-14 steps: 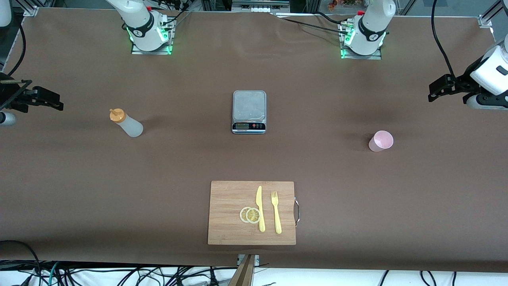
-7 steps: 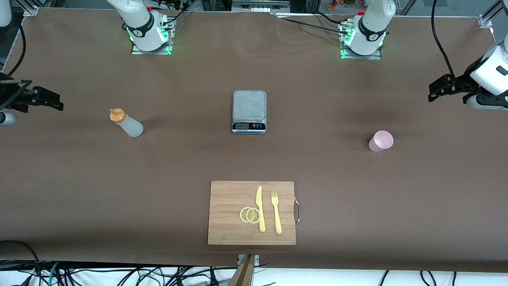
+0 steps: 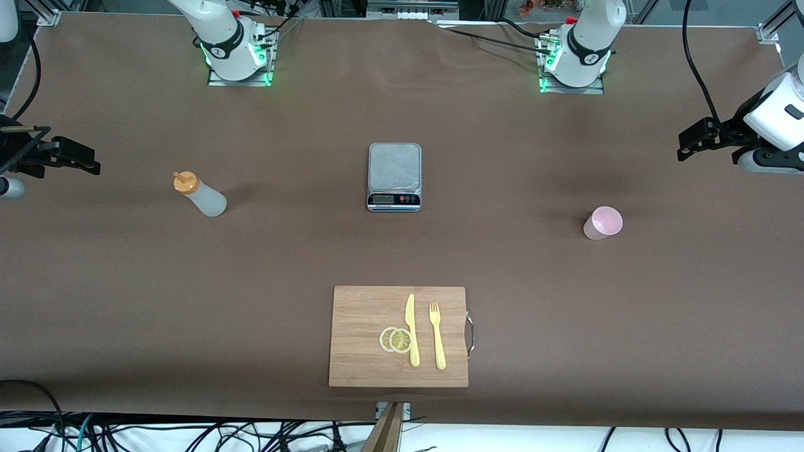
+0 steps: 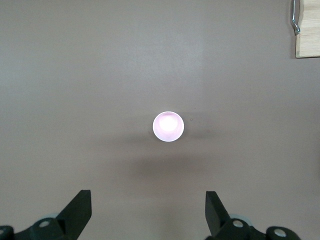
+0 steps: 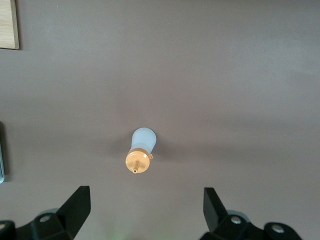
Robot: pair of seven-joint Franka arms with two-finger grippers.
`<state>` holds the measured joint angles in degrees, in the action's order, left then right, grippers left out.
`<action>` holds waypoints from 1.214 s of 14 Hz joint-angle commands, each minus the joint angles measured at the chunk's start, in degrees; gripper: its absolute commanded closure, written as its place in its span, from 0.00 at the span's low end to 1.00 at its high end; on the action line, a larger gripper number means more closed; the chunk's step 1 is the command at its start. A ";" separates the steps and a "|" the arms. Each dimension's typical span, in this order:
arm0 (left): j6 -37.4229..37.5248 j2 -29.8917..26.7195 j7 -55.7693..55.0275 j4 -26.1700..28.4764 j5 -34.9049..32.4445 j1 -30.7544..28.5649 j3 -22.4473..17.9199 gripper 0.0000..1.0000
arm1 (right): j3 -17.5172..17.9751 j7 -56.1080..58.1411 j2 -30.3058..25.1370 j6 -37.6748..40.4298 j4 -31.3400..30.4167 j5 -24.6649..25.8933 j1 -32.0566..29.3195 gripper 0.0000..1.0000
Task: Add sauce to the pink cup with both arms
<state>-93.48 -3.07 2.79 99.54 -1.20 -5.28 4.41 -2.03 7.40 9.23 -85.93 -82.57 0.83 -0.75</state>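
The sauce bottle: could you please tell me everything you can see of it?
The sauce bottle is a translucent whitish plastic squeeze bottle with an orange nozzle cap. It stands upright and capped on the brown table, toward the right arm's end, with nothing touching it. It is farther from the front camera than the cutting board.

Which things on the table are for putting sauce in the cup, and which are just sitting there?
For the job:
sauce bottle
pink cup
left gripper, open
right gripper, open

Just sitting there:
kitchen scale
cutting board
knife
fork
lemon slices
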 commanded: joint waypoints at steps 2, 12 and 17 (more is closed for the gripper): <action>-1.35 -0.36 0.37 0.65 -2.22 -0.26 0.42 0.00 | 0.36 0.24 -0.96 -0.21 -1.01 0.75 -0.40 0.00; -4.49 1.31 0.02 5.64 -2.23 -0.26 0.69 0.00 | 0.36 0.33 -0.96 -0.21 -1.01 0.75 -0.40 0.00; -19.95 3.68 0.02 17.24 -2.23 -1.05 0.69 0.00 | 0.36 0.33 -0.96 -0.12 -1.01 0.66 -0.48 0.00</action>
<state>-108.14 0.39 2.79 112.47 -1.91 -5.66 4.62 -2.03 7.40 9.23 -85.92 -82.57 0.84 -0.75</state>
